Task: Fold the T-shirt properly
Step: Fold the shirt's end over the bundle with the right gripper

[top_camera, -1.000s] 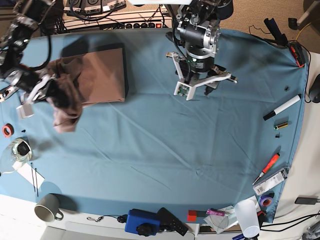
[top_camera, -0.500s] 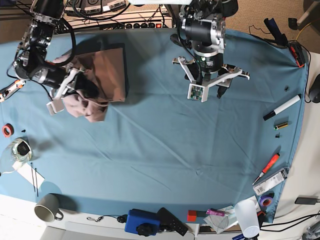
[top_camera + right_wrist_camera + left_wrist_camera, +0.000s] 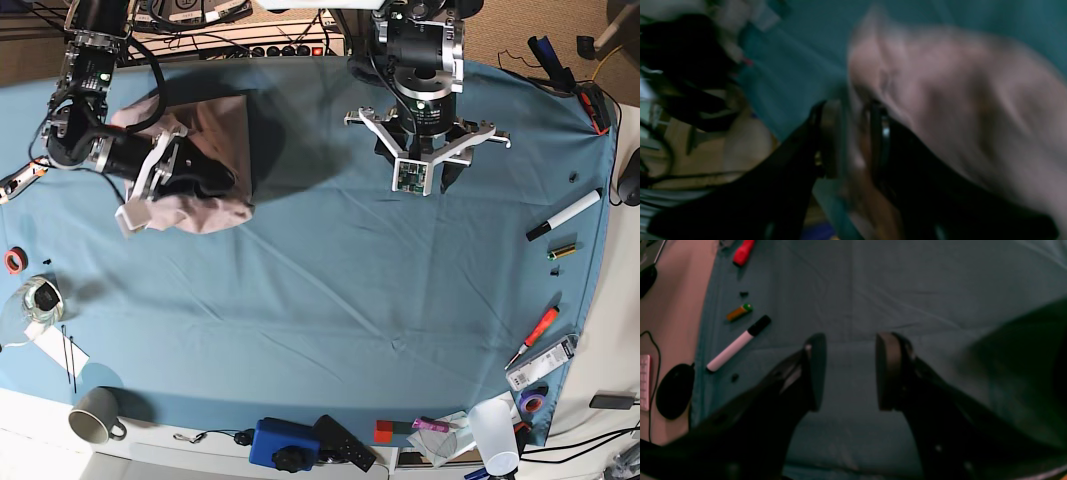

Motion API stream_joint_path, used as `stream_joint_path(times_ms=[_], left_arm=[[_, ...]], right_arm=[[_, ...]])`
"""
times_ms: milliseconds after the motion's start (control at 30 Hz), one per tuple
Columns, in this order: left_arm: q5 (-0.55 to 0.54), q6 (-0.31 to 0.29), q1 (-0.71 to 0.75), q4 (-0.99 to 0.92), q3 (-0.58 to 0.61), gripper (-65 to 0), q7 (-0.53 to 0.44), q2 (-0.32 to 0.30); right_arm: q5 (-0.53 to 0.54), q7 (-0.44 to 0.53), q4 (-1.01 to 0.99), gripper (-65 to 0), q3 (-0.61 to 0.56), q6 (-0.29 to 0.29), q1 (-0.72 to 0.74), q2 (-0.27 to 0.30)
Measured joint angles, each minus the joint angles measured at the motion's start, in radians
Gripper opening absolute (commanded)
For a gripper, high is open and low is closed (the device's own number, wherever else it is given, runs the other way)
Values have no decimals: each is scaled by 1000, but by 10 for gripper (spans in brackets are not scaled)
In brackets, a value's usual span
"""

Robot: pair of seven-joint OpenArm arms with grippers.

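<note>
The pink-beige T-shirt (image 3: pixel 208 130) lies as a folded, rumpled pile at the back left of the blue-teal cloth. My right gripper (image 3: pixel 222 180) reaches in from the left over the pile's front edge. In the right wrist view, which is blurred, the right gripper (image 3: pixel 853 133) has its jaws a little apart, with a fold of the T-shirt (image 3: pixel 957 100) in the gap. My left gripper (image 3: pixel 425 160) hovers over bare cloth at the back centre, well apart from the shirt. The left wrist view shows the left gripper (image 3: pixel 848 370) open and empty.
A white marker (image 3: pixel 565 214) and a small battery (image 3: pixel 563 250) lie near the right edge, a red-handled tool (image 3: pixel 537 330) further forward. A grey mug (image 3: pixel 95 415), a blue box (image 3: pixel 285 443) and a white cup (image 3: pixel 495 430) stand along the front edge. Cables run behind the table.
My right arm swung right and carried the hanging part of the T-shirt onto the folded pile, and its jaws have parted. My left arm drifted a little to the right.
</note>
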Motion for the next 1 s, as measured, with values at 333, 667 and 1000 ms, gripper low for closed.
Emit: stream_joint_path(times_ms=[333, 667, 1000], left_arm=[[-13, 14, 43, 1, -8, -401, -34, -5], [-95, 2, 48, -1, -8, -401, -53, -5], [-98, 0, 48, -1, -8, -401, -53, -5]], right_arm=[[-61, 2, 74, -493, 175, 0, 80, 0], [-428, -1, 72, -493, 336, 0, 5, -3], [-404, 2, 72, -493, 134, 0, -124, -1]])
